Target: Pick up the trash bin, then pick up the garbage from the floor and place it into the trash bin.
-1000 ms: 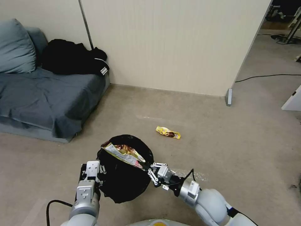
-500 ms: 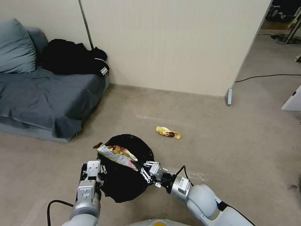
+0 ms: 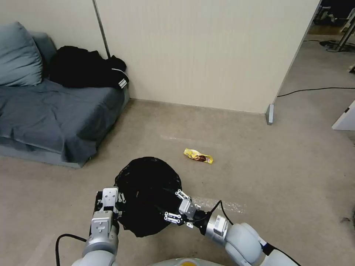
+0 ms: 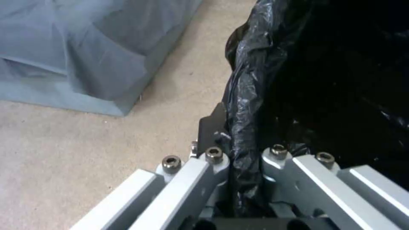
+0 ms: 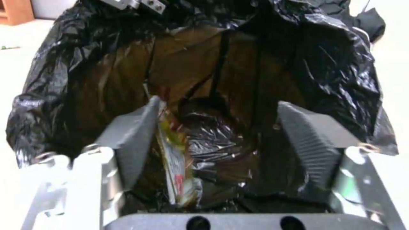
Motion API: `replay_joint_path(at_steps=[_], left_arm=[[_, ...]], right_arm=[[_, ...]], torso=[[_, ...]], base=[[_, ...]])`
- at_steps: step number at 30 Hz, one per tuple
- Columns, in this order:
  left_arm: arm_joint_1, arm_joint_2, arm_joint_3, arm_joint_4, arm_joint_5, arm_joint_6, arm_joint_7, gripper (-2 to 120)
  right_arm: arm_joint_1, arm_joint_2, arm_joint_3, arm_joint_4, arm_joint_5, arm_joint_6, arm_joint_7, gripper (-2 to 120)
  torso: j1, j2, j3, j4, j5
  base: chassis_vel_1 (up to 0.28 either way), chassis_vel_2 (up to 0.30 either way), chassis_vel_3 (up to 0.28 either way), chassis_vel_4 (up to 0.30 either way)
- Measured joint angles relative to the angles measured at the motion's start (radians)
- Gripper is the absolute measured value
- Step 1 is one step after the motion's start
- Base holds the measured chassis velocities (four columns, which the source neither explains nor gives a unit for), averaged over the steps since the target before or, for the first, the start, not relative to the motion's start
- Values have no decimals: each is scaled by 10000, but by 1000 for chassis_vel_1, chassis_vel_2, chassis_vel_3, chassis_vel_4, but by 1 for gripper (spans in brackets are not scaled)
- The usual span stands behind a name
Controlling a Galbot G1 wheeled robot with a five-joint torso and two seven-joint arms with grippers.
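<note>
Over the bin (image 3: 148,195), my right gripper (image 3: 176,205) gapes, wrapper (image 5: 174,159) dropped inside (left gripper (image 4: 245,153) clamps the rim, steadying it).

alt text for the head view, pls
The right gripper hangs open over the black-lined trash bin, which the left gripper holds shut on its rim above a beige floor. A yellow snack wrapper lies on the floor beyond the bin; a grey sofa stands at left.

Left gripper (image 4: 245,159) clamps the trash bin (image 4: 247,95) bag rim.
</note>
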Motion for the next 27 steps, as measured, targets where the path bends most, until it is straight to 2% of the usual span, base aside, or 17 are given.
replay_joint_path(at_steps=[6, 11, 15, 20, 23, 27], left_arm=[[-11, 16, -7, 0, -11, 2, 4, 1], [-23, 27, -4, 0, -15, 10, 8, 1], [-46, 102, -29, 64, -48, 14, 11, 1], [-89, 252, -98, 187, -147, 10, 12, 1], [-151, 340, -164, 241, -231, 7, 12, 1], [-164, 378, -179, 253, -275, -3, 12, 1]], right_arm=[[-177, -172, 250, 95, -54, 90, -36, 98], [-267, -220, 492, 327, -70, 131, -42, 100], [-352, -295, 1049, 1017, -83, 173, -20, 100], [-606, -263, 2260, 2257, -126, 217, 484, 100], [-1371, 107, 3226, 3278, -243, 215, 1202, 100], [-2095, 691, 3606, 3793, -334, 222, 1644, 100]], torso=[[0, -2, 0, 0, -1], [0, -1, 0, 0, 0], [0, -1, 0, 0, 0], [0, -1, 0, 4, -3], [0, -1, 0, 1, -4], [0, -1, 0, -2, 0]], base=[[0, 0, 0, 0], [0, 0, 0, 0], [0, 0, 0, 0], [0, 0, 0, 0], [0, 0, 0, 0], [0, 0, 0, 0]])
